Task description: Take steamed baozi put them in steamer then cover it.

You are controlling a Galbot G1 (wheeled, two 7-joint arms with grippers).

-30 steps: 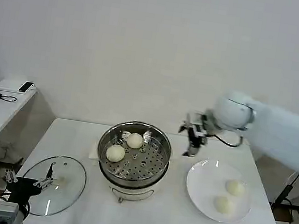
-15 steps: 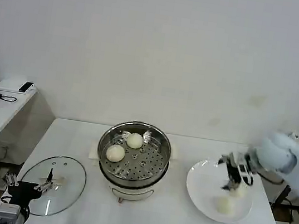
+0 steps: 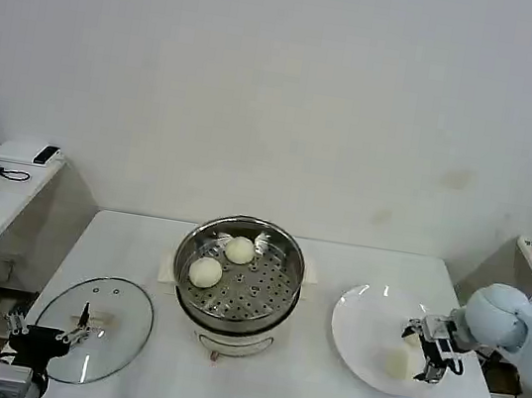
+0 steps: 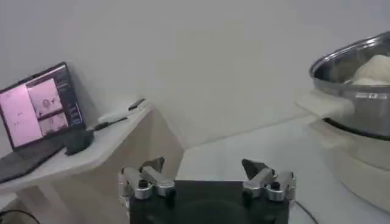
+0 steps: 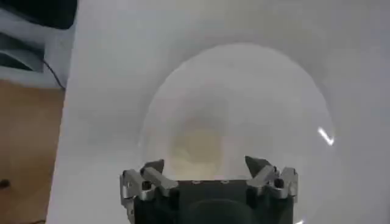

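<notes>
With two steamed baozi (image 3: 223,261) already in the steamer (image 3: 239,273) at centre frame, the spread right tool (image 3: 431,356) should descend squarely astride the bun (image 3: 397,364) on the lower-right plate (image 3: 364,324), then pinch gently.

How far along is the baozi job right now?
Two baozi already sit in the steamer. The right hand, open, is over the plate by another bun. Remaining buns and the cover, flat on the table near the left hand, are left.
</notes>
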